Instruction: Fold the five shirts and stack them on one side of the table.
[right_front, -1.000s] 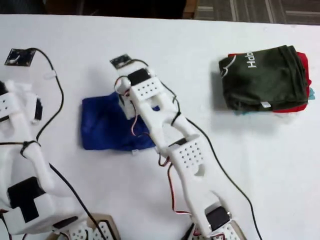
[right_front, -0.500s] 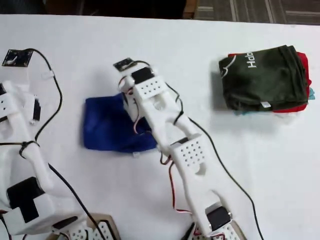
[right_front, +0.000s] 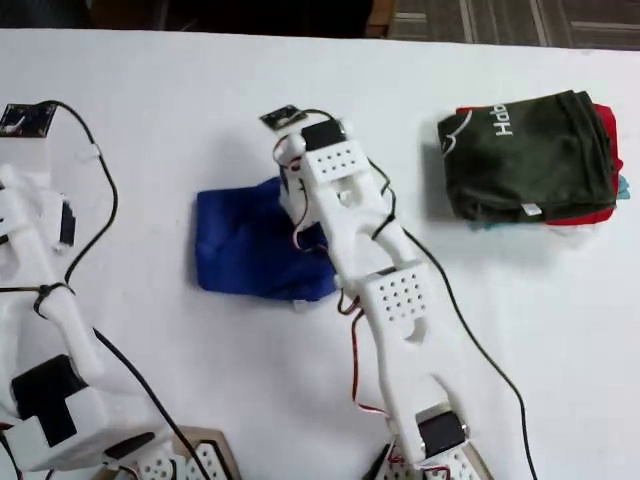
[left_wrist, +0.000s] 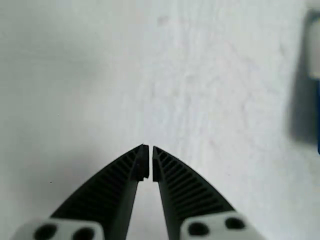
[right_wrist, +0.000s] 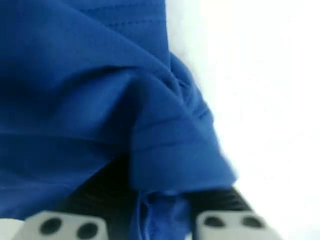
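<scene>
A folded blue shirt (right_front: 245, 245) lies on the white table (right_front: 150, 80) left of centre. My right gripper (right_wrist: 160, 210) is shut on the shirt's right edge, and blue cloth (right_wrist: 100, 75) is bunched between its fingers. In the high view the right arm (right_front: 350, 220) covers that edge. At the right stands a stack of folded shirts with a dark green shirt (right_front: 525, 150) on top and a red shirt (right_front: 603, 190) beneath it. My left gripper (left_wrist: 148, 152) is shut on nothing, pointing down over bare table. The left arm (right_front: 35, 240) sits at the table's left edge.
Black cables (right_front: 110, 190) run across the table beside the left arm. Bare white table lies between the blue shirt and the stack. The table's far edge (right_front: 300, 35) meets a dark floor.
The right arm has moved to the right, dragging the blue shirt with it toward the stack. The left arm has barely shifted.
</scene>
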